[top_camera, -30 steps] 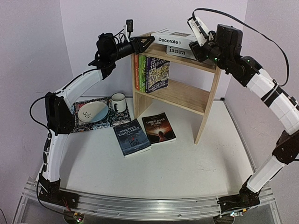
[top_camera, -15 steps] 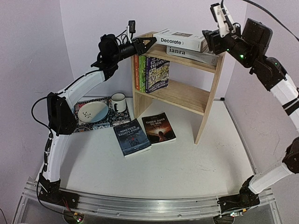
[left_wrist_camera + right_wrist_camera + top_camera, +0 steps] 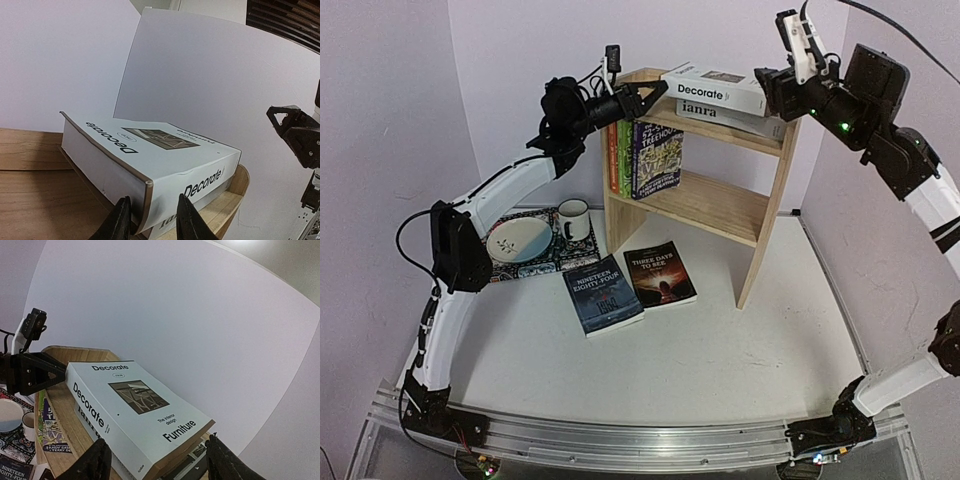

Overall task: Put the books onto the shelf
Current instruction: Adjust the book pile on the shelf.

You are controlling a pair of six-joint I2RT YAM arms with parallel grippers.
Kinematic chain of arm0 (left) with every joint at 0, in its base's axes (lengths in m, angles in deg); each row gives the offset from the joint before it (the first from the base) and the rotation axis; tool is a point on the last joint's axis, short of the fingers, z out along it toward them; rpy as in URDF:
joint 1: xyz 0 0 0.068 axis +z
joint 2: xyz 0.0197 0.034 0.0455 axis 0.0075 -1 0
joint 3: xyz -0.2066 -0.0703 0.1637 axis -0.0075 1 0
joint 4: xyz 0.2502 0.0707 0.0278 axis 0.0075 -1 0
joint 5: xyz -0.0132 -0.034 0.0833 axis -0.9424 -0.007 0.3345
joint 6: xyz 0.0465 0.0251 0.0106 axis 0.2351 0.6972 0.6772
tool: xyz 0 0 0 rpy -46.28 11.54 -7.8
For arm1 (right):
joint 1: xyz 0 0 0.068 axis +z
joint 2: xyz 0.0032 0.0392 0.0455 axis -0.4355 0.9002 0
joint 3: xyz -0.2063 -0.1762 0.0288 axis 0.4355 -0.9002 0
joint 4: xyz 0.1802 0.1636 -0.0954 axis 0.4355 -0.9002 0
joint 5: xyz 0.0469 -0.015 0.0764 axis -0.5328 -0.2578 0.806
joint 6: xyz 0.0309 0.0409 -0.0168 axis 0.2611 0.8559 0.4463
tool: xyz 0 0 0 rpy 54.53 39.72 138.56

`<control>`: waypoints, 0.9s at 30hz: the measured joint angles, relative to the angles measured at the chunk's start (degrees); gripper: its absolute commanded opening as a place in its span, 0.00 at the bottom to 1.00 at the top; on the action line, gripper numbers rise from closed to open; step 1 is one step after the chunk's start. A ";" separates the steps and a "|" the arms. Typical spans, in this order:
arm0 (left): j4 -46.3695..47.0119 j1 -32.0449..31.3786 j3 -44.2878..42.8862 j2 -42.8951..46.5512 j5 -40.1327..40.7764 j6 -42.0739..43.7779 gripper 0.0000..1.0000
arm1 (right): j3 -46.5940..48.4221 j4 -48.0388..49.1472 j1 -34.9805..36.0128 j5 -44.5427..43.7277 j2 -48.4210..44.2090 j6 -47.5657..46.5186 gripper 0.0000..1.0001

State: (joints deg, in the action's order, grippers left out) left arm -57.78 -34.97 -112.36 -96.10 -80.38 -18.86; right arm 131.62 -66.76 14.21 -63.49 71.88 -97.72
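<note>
Walls: plain pale lilac on 3 sides, with a white table [image 3: 670, 370] below.
Shelf [image 3: 712, 205]: pine, 2 tiers, upright at the back of the table.
Top tier: Decorate [image 3: 715, 88] lies flat on ianra [image 3: 705, 110], slightly askew, and the stack reaches close to the right end.
Lower tier: 3 Treehouse paperbacks [image 3: 650, 158] stand upright against the left panel.
Table books: Nineteen Eighty-Four [image 3: 603, 294] and Three Days to See [image 3: 660, 275] lie flat, side by side, in front of the shelf; not yet shelved.
Left gripper [image 3: 152, 222]: at Decorate's left end. Fingers are a narrow gap apart with the book's near corner between them. Cannot tell whether they pinch it or only touch.
Right gripper [image 3: 159, 462]: at Decorate's right end. Fingers are wide apart, 1 on each side of the corner, holding nothing.
Step (judged): squaring the top stack, with 1 gripper at each end.
Progress (judged): 5 of 7 shelved.
Risk 1: a hard push from the left slides Decorate over ianra and off the right end, where the spread right fingers would not catch it.
Risk 2: a pinch on 1 corner alone lets the heavy book twist and drag ianra with it.
Risk 3: a sideways shove this high up rocks the tall shelf and topples the paperbacks.
Risk 4: the mug [image 3: 572, 218] sits under the left arm and is exposed to a knock if that arm drops for the table books.
</note>
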 measured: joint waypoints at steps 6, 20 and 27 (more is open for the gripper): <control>1.62 -0.94 -0.27 -0.77 0.03 -0.35 0.32 | -0.10 0.01 0.00 0.54 0.00 0.16 0.65; 3.11 -1.80 -0.18 -0.97 2.00 -0.81 0.59 | 3.89 -3.35 -0.04 5.22 6.12 -3.52 0.64; 5.01 -2.13 4.68 1.70 3.61 2.13 0.69 | 5.36 -5.42 -0.04 9.43 11.13 -6.14 0.54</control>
State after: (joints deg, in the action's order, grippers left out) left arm -52.78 -37.09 -107.69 -94.40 -76.76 -16.73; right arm 136.98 -72.18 14.17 -54.07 83.02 -103.85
